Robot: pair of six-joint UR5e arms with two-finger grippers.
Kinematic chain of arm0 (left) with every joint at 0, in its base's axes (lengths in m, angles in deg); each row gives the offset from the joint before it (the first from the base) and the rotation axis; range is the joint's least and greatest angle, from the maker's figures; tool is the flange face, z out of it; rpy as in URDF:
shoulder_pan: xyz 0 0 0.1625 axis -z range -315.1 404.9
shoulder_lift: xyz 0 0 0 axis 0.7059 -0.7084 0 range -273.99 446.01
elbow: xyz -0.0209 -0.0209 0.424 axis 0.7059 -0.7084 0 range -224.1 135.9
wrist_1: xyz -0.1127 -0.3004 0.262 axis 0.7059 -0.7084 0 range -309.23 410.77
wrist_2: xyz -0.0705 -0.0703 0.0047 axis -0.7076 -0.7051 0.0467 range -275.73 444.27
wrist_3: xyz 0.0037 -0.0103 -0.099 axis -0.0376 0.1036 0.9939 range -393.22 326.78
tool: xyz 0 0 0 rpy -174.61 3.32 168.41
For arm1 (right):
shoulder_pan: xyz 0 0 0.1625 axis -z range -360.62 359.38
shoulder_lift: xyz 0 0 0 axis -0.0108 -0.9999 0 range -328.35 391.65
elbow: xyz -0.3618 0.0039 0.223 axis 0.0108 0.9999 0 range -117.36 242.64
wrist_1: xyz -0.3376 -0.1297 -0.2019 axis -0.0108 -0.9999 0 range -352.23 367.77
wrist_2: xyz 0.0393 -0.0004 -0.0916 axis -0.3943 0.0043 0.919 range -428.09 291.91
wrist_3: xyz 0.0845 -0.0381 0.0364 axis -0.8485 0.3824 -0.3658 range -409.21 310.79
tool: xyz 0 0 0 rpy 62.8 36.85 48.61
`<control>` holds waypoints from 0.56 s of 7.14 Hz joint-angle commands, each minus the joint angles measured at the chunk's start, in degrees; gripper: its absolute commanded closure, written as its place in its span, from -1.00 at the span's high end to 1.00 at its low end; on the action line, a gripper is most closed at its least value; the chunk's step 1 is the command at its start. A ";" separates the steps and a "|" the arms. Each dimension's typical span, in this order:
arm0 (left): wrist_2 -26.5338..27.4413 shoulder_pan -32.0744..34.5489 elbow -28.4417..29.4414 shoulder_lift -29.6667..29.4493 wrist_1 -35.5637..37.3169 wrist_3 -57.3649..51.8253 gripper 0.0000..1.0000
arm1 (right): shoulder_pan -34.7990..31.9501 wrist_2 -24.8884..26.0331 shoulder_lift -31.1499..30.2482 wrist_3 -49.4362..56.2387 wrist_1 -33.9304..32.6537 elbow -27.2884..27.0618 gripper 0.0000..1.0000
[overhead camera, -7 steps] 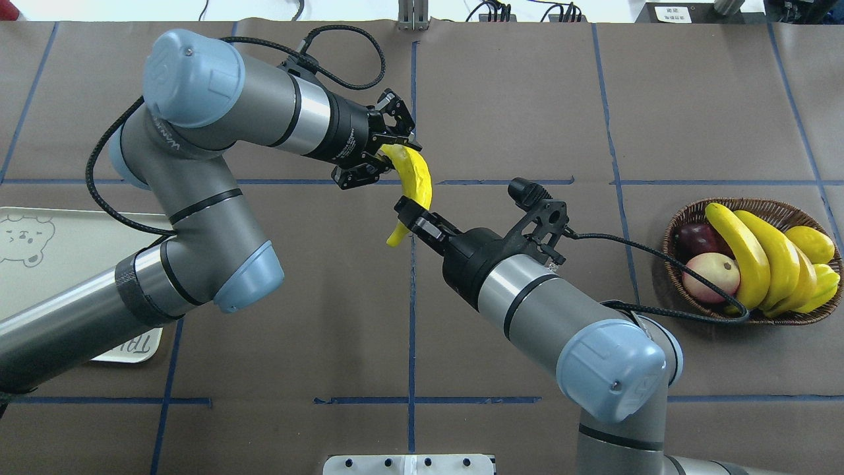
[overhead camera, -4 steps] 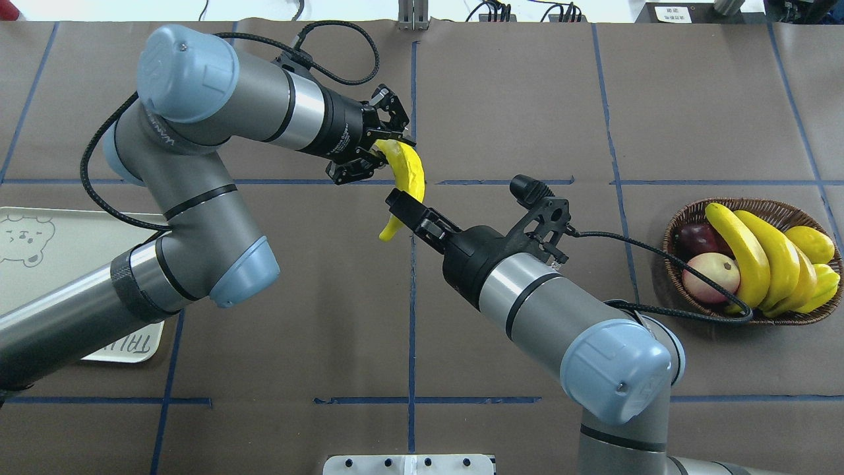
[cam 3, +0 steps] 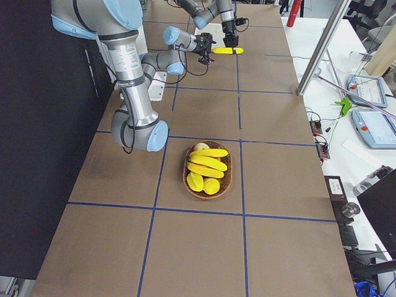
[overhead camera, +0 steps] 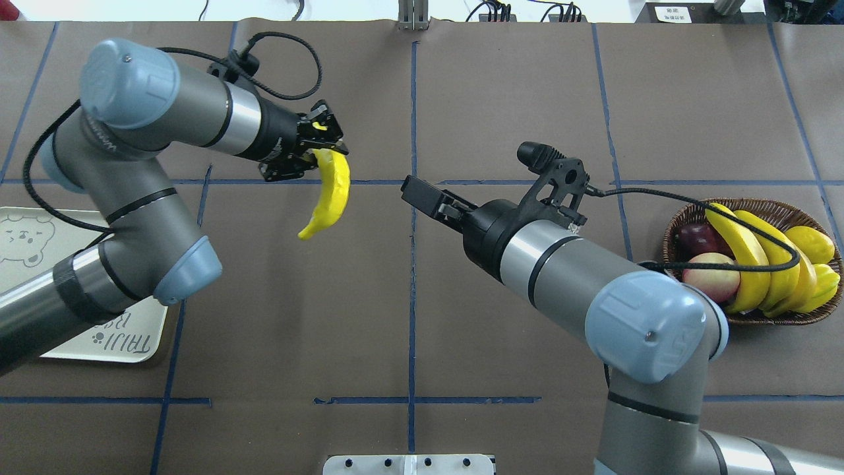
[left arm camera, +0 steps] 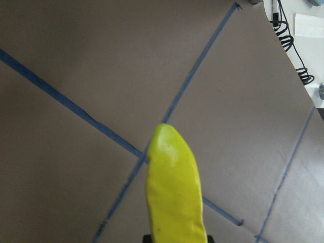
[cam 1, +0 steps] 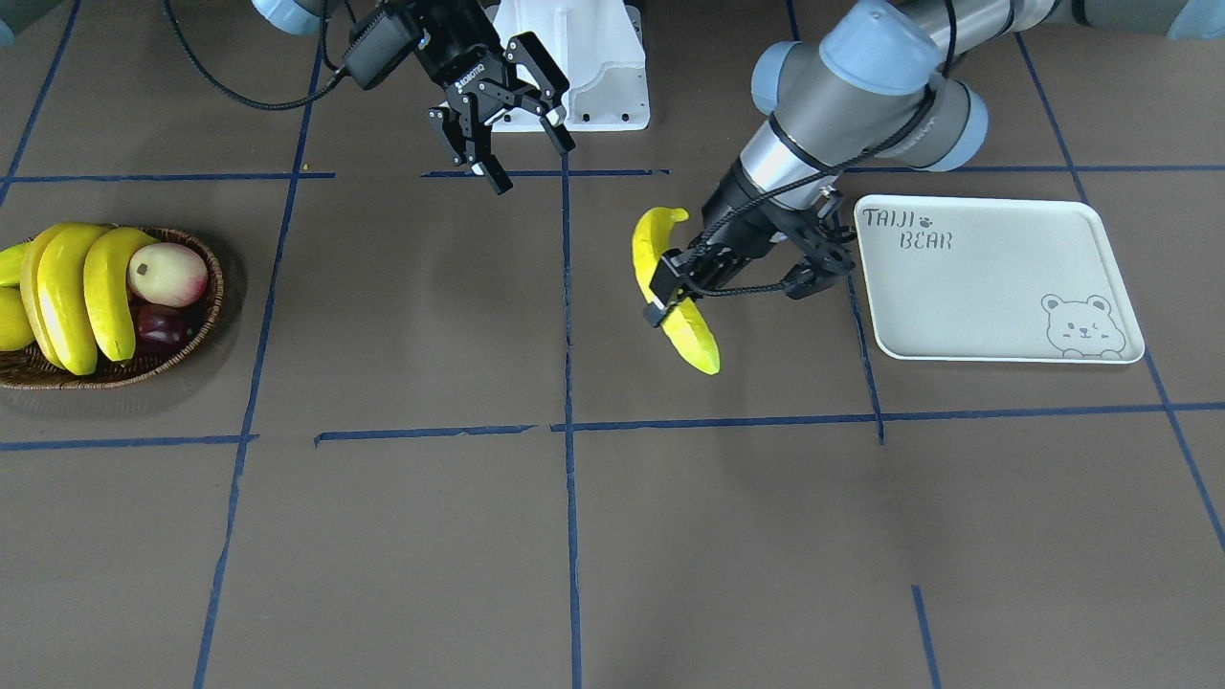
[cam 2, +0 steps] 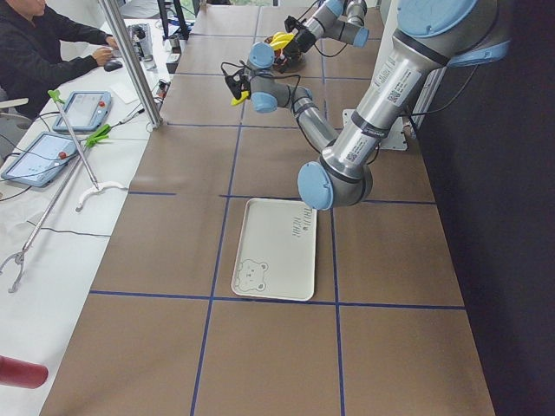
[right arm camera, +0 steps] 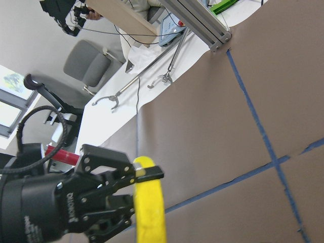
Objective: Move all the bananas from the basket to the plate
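My left gripper (overhead camera: 320, 150) is shut on the upper part of a yellow banana (overhead camera: 328, 192) and holds it above the table, left of centre; both also show in the front-facing view, the gripper (cam 1: 662, 287) and the banana (cam 1: 691, 337). The left wrist view shows the banana (left arm camera: 174, 195) sticking out over the brown table. My right gripper (overhead camera: 422, 196) is open and empty, apart from the banana, and its spread jaws show in the front-facing view (cam 1: 531, 163). Three bananas (overhead camera: 758, 251) lie in the wicker basket (overhead camera: 679, 214) at the right. The white plate (cam 1: 995, 277) is bare.
The basket also holds a pink apple (overhead camera: 709, 277), a dark red fruit (overhead camera: 692, 237), a plump yellow fruit (overhead camera: 811, 243) and a star fruit (overhead camera: 824, 284). The right arm's cable drapes over the basket. The left arm's forearm covers part of the plate (overhead camera: 39, 264).
My left gripper has carried the banana leftward, away from the right gripper. The right gripper, which was around the banana's lower part, is now clear of it and has drawn back slightly.
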 commanded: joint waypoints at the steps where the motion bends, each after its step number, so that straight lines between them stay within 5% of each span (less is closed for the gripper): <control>1: 0.89 1.55 -5.77 14.48 0.55 -18.11 -1.00 | -8.38 -13.85 -1.25 10.80 -11.13 -2.07 1.00; 4: 2.12 6.28 -7.30 32.00 -0.15 -39.48 -1.00 | -24.72 -35.58 -9.32 21.02 -11.16 -1.63 1.00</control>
